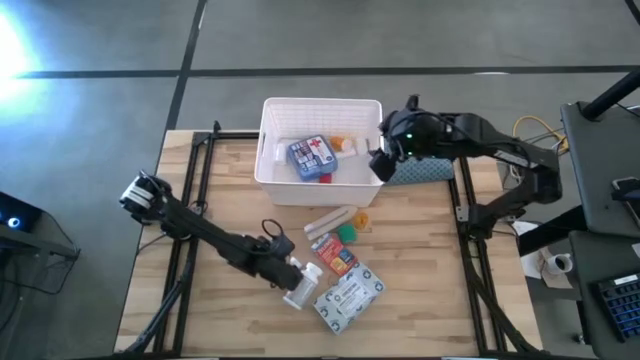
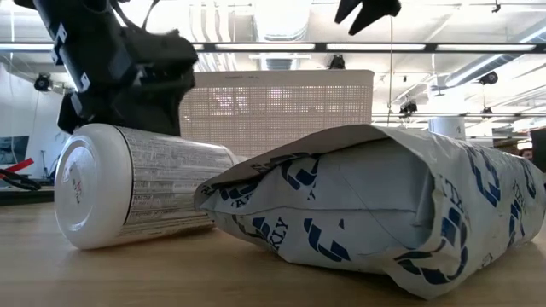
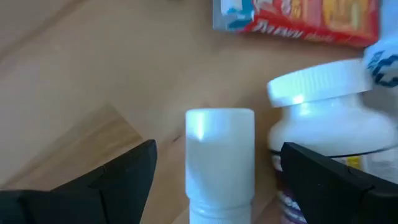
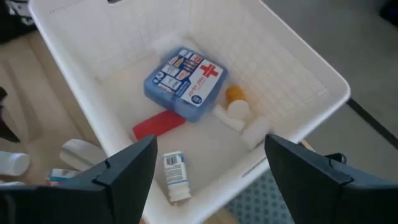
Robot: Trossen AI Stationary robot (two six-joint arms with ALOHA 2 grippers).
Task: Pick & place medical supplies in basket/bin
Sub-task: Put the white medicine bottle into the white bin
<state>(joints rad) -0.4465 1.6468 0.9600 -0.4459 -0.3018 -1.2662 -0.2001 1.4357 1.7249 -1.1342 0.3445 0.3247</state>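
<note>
Low view, nearest: a grey-white flat packet (image 2: 375, 213) with blue print lies on the wooden table (image 2: 128, 277), touching a large white pill bottle (image 2: 136, 183) on its side.
Left gripper (image 1: 287, 276): down at the near middle of the table, jaws wide, one dark finger (image 3: 112, 177) on each side of a small white bottle (image 3: 219, 158); they are not touching it.
Small white bottle: lies flat on the wood just beside the large white pill bottle and the packet.
Loose supplies, mid-table: a red-orange box (image 1: 334, 255) beyond the packet, a green bit (image 1: 347, 234), an orange bit (image 1: 361, 219) and a pale cylinder (image 1: 330, 219) lying on the boards.
Basket (image 1: 272, 160): white with latticed sides, at the far middle of the table.
Basket contents: a blue-white box (image 4: 184, 83) with a red cross, a flat red piece (image 4: 158, 124), a small labelled bottle (image 4: 175, 174), and an orange bottle with a white cap near white pieces.
Right gripper (image 1: 382, 160): raised over the basket's right rim, jaws wide and holding nothing.
Teal pad (image 1: 425, 170): lies just right of the basket, partly under the right arm.
</note>
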